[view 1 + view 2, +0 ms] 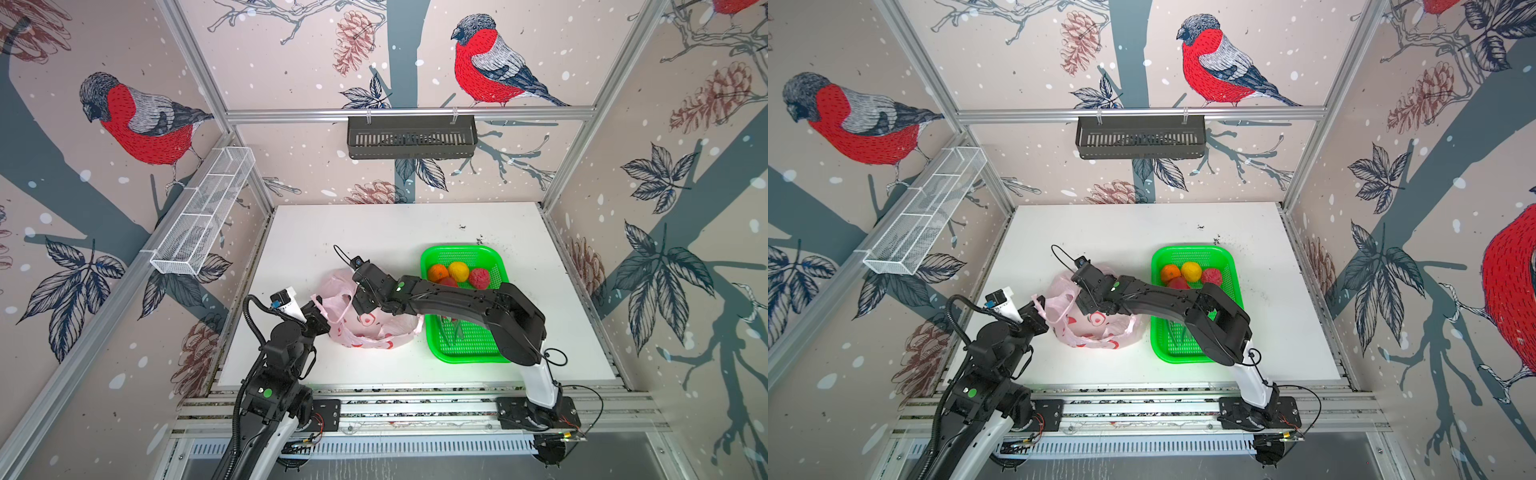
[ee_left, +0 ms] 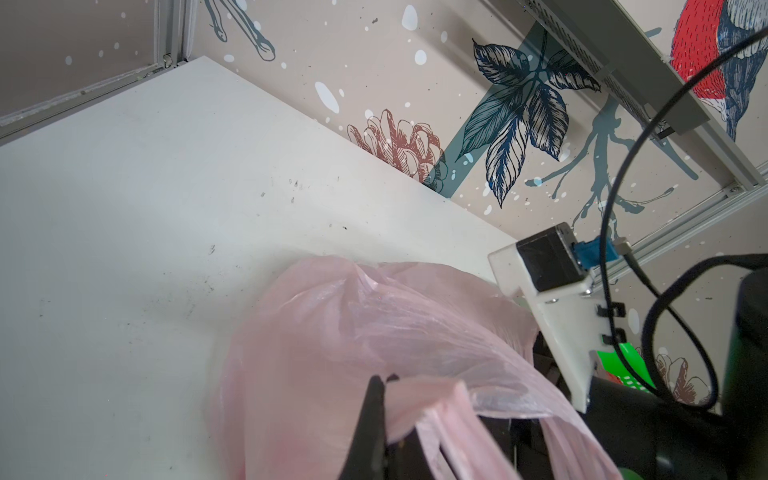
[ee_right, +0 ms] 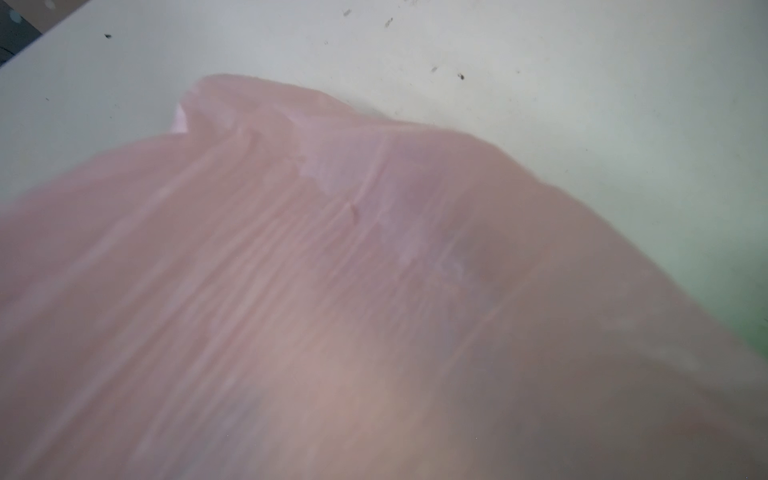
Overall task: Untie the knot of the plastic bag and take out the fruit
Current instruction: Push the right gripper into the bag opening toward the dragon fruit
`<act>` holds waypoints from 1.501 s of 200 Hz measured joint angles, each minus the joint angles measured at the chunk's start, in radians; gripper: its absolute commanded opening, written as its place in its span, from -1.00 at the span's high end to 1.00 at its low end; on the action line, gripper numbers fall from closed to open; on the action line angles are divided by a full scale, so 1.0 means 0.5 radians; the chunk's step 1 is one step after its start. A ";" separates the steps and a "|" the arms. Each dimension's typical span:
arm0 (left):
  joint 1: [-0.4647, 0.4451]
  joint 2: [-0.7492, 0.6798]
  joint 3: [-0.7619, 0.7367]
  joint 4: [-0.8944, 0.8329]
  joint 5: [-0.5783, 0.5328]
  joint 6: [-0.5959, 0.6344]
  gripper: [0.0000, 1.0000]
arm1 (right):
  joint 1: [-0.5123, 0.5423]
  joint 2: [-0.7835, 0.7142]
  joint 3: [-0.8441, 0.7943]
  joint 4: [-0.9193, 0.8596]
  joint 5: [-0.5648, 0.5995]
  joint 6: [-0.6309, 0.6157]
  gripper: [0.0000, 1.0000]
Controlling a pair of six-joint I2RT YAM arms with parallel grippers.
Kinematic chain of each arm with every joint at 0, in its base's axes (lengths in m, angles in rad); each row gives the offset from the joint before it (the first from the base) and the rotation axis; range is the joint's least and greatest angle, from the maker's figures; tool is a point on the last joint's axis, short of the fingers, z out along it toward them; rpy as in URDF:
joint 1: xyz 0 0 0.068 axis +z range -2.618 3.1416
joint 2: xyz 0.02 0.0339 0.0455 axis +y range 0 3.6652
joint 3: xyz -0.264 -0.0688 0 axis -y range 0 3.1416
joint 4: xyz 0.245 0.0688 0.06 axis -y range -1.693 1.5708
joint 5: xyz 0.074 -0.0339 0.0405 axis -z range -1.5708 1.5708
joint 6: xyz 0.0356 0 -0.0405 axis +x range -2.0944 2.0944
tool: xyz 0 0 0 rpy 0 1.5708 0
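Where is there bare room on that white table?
Bare: the far strip of table behind the plastic bag and green tray, and the front edge. Crowded: mid-table, where the left gripper and right gripper meet at the bag; fruit fills the tray's far end.

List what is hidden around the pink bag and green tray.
Thin translucent pink plastic bag: contents hidden in both top views by the right arm above it.
Right gripper: jaws covered by its own arm there; the right wrist view shows only blurred bag film and white table.
Green perforated plastic tray: middle covered by that arm; one red fruit half hidden.
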 measured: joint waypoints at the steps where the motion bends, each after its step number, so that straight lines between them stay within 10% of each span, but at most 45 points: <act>1: 0.000 0.000 -0.001 0.000 0.000 0.000 1.00 | -0.001 0.001 0.000 -0.001 0.000 0.000 -0.76; 83: 0.000 0.009 -0.005 0.001 0.004 0.000 1.00 | -0.053 0.144 0.015 -0.033 -0.002 -0.050 -0.70; 183: 0.000 0.037 -0.035 0.005 0.005 0.000 1.00 | -0.020 0.150 0.027 -0.047 -0.074 -0.050 0.55; 300: 0.000 -0.024 -0.124 0.047 0.004 -0.014 1.00 | 0.067 0.079 0.031 -0.076 -0.124 -0.057 0.93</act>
